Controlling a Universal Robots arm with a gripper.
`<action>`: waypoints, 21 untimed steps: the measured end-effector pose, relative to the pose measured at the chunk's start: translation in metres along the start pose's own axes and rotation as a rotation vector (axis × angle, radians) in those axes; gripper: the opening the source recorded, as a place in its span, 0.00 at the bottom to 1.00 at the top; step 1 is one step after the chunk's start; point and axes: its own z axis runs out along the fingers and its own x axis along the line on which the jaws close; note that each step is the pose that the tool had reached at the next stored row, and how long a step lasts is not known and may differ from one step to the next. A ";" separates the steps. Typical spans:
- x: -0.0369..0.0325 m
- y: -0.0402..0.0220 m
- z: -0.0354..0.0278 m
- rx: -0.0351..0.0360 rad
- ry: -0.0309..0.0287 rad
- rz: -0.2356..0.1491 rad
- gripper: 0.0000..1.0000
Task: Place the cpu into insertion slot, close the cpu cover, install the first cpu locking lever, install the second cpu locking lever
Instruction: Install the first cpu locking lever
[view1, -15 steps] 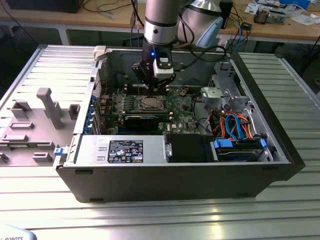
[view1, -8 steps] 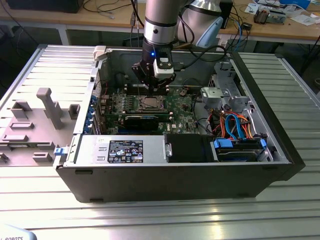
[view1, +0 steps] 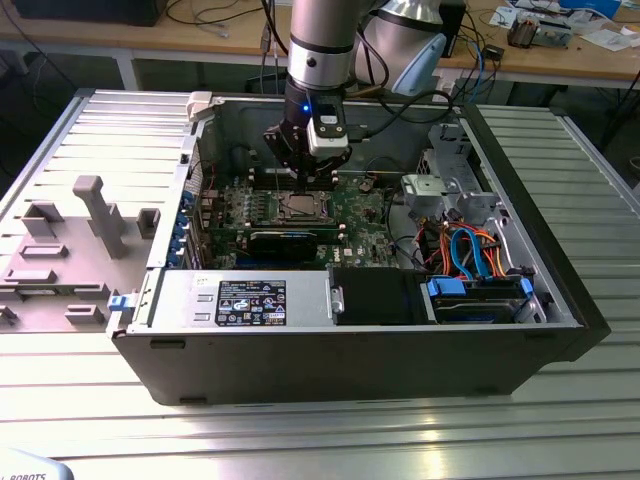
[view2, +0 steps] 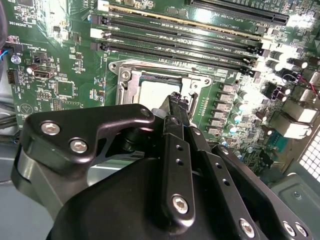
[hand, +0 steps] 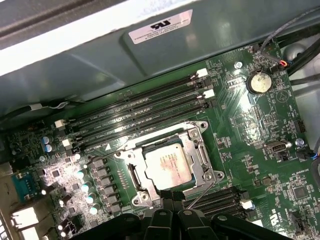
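Black gripper (view2: 176, 97) linkages bulk up closest in the second wrist view, the two fingers drawn together to a narrow tip with nothing visible between them. That tip hangs just over one edge of the cpu (hand: 167, 167), which lies flat in the insertion slot (hand: 205, 127). The cpu cover (hand: 192, 145) frames it and looks to be down.

From where I stand, the worry is the thin wire lever (hand: 202, 192) running off the socket edge toward the gripper. It looks unlatched, though I can't be sure. If the closed tip slides off that wire, it could skid onto the chip's metal top or onto the green board (hand: 260, 135) beside it. Pressing while the cover sits crooked could also stress the socket.

Room is tight. The long memory slots (hand: 140, 117) run just beside the socket on one side, and more dark slots lie near the gripper's side. In the exterior view the arm reaches down inside the open computer case (view1: 560, 330), with the rear wall near behind it and a black card (view1: 290, 240) just in front of the socket. Straight up looks like the freest way out.
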 end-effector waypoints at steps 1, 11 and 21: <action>0.0000 0.0000 0.0000 0.0000 -0.0001 -0.001 0.11; 0.0000 0.0000 0.0000 0.0005 -0.0009 -0.012 0.11; 0.0000 0.0000 0.0000 0.0010 -0.0019 -0.025 0.11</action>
